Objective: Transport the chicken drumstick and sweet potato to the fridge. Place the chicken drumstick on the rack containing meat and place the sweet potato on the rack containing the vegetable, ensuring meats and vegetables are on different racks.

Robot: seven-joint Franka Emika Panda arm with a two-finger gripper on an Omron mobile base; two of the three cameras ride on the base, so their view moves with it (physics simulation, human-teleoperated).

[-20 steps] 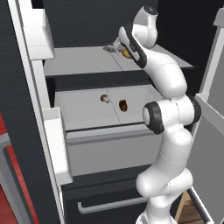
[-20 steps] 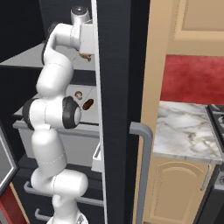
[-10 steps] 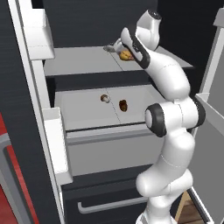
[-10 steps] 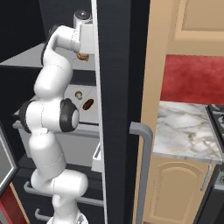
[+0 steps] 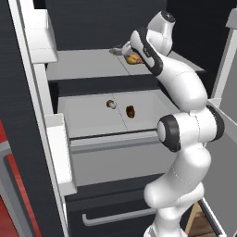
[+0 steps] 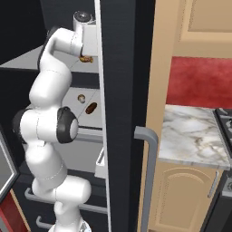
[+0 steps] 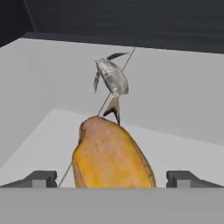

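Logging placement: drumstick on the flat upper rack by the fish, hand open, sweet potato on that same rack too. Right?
Not the sweet potato: left base view shows it in the walled tray below, by the mushroom. Chicken drumstick by the fish, hand open.

The chicken drumstick [image 7: 113,157] looks rough and matt golden; the fish [image 7: 111,78] beyond it is glossy silver. The rack containing meat [image 7: 175,105] is smooth, matt grey, like plastic.

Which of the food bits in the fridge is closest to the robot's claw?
The golden-orange chicken drumstick, lying between the open gripper tips on the flat upper shelf; the fish lies farther back.
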